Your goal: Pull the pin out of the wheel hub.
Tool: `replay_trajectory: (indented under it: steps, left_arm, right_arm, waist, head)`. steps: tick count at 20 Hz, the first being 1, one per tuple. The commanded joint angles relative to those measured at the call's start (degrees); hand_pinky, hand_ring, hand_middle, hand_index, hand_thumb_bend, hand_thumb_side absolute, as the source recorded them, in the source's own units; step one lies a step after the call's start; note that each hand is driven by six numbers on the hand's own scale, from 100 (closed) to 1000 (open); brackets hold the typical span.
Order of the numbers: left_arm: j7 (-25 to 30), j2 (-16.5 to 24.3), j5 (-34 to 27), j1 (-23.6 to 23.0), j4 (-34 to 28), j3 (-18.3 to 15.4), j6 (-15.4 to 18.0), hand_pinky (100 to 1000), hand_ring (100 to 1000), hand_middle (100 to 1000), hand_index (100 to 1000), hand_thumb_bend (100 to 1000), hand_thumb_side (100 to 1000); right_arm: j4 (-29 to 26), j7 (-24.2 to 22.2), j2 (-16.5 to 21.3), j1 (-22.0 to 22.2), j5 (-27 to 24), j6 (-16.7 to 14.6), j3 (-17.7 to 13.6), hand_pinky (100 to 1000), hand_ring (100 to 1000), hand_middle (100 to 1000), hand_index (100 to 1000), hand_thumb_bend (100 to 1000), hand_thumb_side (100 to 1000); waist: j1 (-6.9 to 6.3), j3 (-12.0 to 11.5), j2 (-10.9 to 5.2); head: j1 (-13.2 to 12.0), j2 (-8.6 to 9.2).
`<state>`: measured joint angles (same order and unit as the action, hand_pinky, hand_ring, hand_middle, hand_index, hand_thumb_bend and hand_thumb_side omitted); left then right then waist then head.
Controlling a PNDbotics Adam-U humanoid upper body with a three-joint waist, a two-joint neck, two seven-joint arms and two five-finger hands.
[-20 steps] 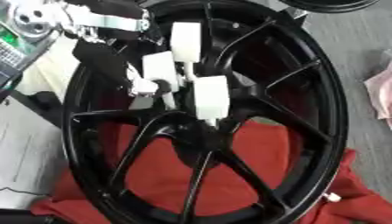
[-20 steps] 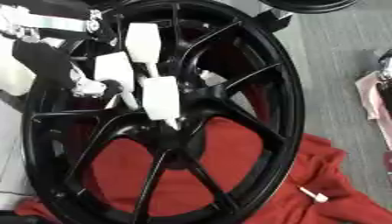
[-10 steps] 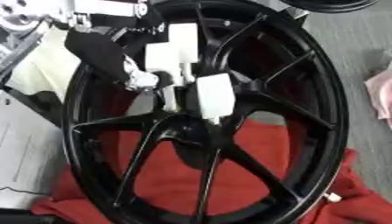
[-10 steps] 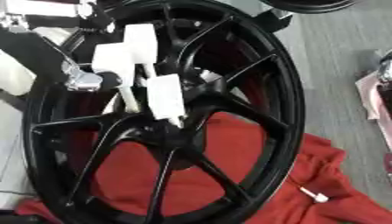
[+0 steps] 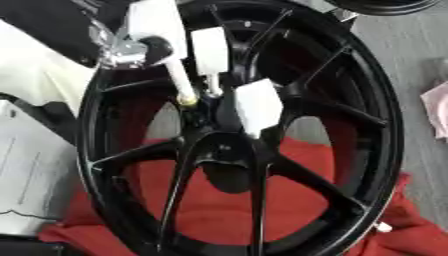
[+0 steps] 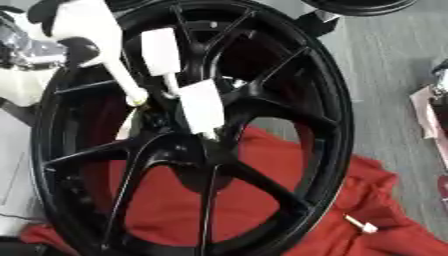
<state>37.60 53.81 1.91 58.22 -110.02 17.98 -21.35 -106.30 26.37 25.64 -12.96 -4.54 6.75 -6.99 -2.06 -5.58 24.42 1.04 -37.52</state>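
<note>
A large black spoked wheel hub [image 5: 359, 100] lies on a red cloth [image 5: 219, 210]. My left hand [image 5: 157, 22], with black and silver fingers, comes in from the upper left over the wheel. Its fingers [image 5: 256, 104] lift a slim white pin with a yellowish tip [image 5: 185, 99] away from the hub centre [image 5: 210, 117]. They hold the pin by its white block head, and its shaft is in plain view. My right hand shows in no view.
A small white peg-like piece [image 6: 360, 225] lies on the red cloth at the lower right. White sheets [image 5: 26, 170] lie to the left, a second black wheel [image 6: 359, 5] at the top right, pink cloth [image 6: 430, 115] on the grey floor to the right.
The slim white pin in my left hand has come up out of the hub. The fingers have moved up and to the left, away from the centre, and the wheel has turned a little counterclockwise.
</note>
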Motion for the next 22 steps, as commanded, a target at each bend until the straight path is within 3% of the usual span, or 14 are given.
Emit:
replay_trajectory:
  steps: [1, 8, 11, 16, 18, 22]
  left_arm:
    - [-3.1, 5.3, -2.9, -2.2, -0.4, -5.6, -0.2, 564, 369, 211, 399, 100, 269]
    - [-9.7, 10.4, -5.4, -10.4, 6.5, -16.1, -1.4, 567, 373, 206, 410, 100, 284]
    - [-12.5, 11.2, -4.0, -14.4, 11.0, -20.7, -3.9, 572, 376, 205, 414, 100, 288]
    - [-17.2, 11.9, -3.9, -19.7, 18.5, -27.9, -3.8, 592, 399, 218, 437, 100, 291]
    - [-19.1, 11.6, -3.6, -22.1, 21.6, -29.2, -3.2, 592, 402, 219, 440, 100, 290]
    - [-23.1, 10.3, -5.1, -25.5, 28.1, -28.7, 0.1, 594, 405, 222, 442, 100, 286]
  right_arm:
    - [-1.3, 0.5, 1.9, 0.0, 0.5, 0.1, -0.9, 817, 769, 697, 846, 100, 523]
    - [-1.7, 1.5, 2.4, 0.9, 1.1, 0.3, -2.1, 817, 769, 697, 846, 100, 523]
    - [-1.9, 1.8, 2.4, 1.0, 1.3, 0.4, -2.2, 817, 769, 697, 846, 100, 523]
    - [-2.0, 2.0, 2.3, 0.6, 1.4, 0.4, -2.4, 818, 769, 697, 847, 100, 523]
    - [-2.0, 2.0, 2.2, 0.5, 1.4, 0.4, -2.4, 818, 769, 697, 847, 100, 523]
    - [-2.1, 1.9, 1.8, 0.0, 1.3, 0.3, -2.3, 817, 769, 697, 847, 100, 523]
  waist:
    - [-0.01, -0.2, -1.93]
    - [0.29, -2.0, -2.36]
    - [0.31, -2.0, -2.6]
    - [0.22, -1.7, -2.48]
    - [0.19, -1.4, -2.5]
    - [0.36, -0.5, -2.52]
  head:
    - [0.5, -0.11]
    - [2.4, 0.19]
    - [2.4, 0.3]
    - [2.4, 0.8]
    - [2.3, 0.94]
    - [2.2, 1.43]
